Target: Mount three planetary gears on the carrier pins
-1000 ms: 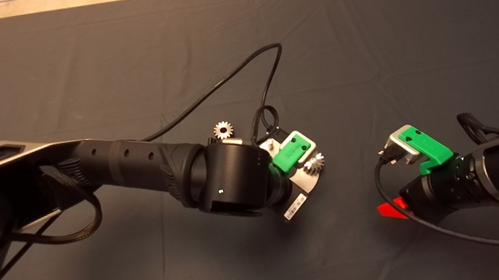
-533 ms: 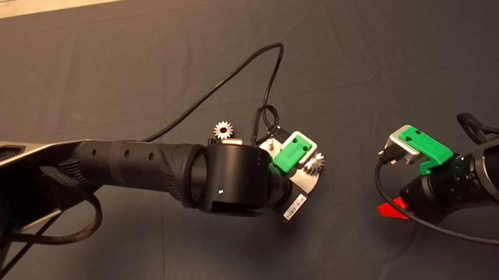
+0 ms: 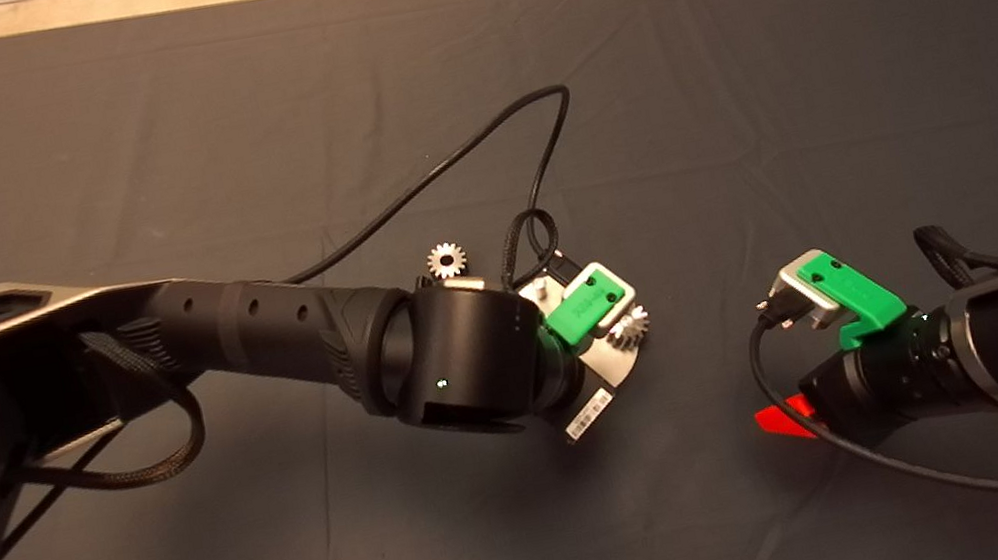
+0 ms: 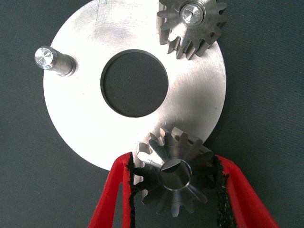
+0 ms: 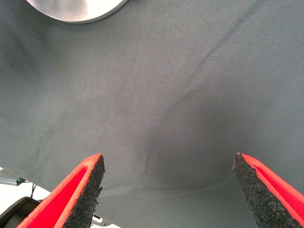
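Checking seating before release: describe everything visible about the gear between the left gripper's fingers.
The held gear is a small silvery metal spur gear with bevelled teeth. It sits over the rim of the carrier disc, a pin end showing in its bore. The left gripper flanks it, black pads against its teeth on both sides. Whether it is fully seated cannot be told.

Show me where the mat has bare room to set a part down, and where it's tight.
Free: the mat's far half beyond the cable loop, and the near strip below both arms. Crowded: mid-mat, where the left gripper pinches a gear on the carrier disc, a loose gear just beyond it. The right gripper hangs open beside the disc.
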Motion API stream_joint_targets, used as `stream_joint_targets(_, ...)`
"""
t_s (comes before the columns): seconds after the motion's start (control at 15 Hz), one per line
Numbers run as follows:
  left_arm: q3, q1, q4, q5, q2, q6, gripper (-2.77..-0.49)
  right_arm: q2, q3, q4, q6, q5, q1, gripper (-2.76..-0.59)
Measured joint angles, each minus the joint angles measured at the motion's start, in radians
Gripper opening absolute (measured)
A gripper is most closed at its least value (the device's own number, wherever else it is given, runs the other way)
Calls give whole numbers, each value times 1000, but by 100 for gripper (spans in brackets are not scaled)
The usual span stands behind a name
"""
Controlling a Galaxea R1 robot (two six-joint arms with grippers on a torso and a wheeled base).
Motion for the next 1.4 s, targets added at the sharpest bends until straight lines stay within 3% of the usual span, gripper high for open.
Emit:
stream_joint_targets(0.47,0,-2,0,-1,-3,7,-248,0,0,0,0,0,0,-134)
stream_joint_targets(0.8,0,-48,0,0,-6,8,-248,0,0,0,0,0,0,-134)
stream_joint_targets(1.4,0,-54,-7,0,-11,-9,-249,-1,1,0,0,0,0,-134)
